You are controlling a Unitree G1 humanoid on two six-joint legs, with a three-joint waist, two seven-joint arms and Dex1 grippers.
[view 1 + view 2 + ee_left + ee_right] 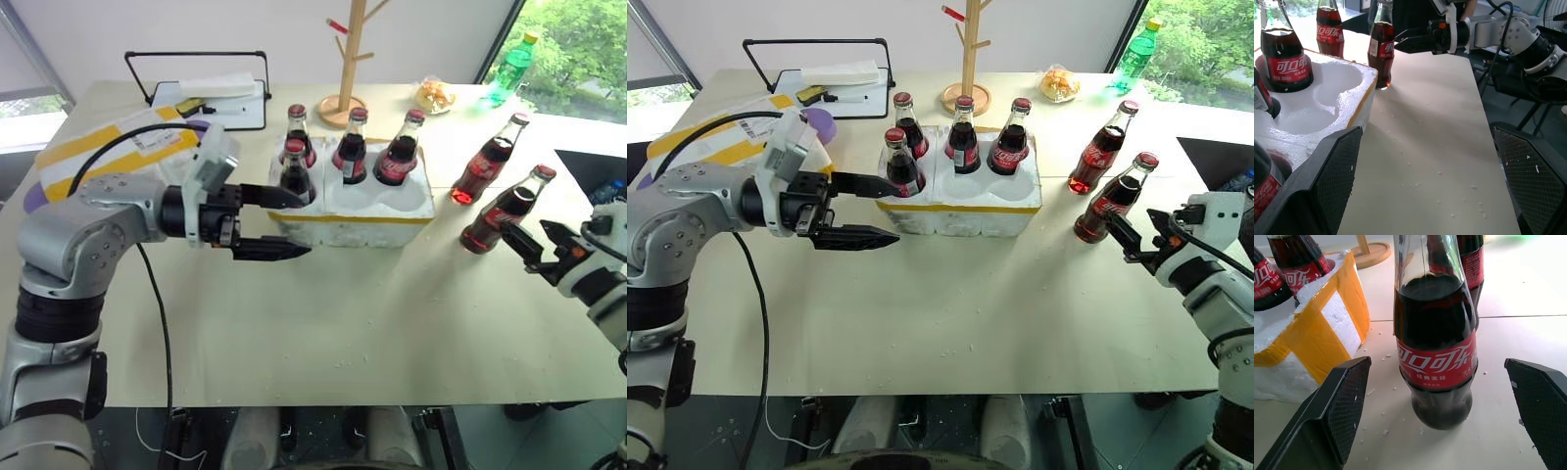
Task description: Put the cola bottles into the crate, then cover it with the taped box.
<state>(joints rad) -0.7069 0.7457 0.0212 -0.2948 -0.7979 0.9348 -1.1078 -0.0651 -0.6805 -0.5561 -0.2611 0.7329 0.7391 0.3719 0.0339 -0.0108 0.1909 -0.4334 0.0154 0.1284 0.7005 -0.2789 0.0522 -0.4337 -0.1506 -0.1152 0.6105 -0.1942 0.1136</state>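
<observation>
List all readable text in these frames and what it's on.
"可口可乐" in white script: red label of the cola bottle standing on the table between the open right gripper's fingers.
Same "可口可乐": label of a cola bottle in the crate.
Small print under both logos: too small to read.
Shipping label on the taped box: too blurred to read.
Green bottle's label: unreadable.

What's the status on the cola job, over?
Both grippers open: left beside crate, right lined up on nearer loose cola bottle. Four bottles in crate, two on table. Nothing in the way.
</observation>
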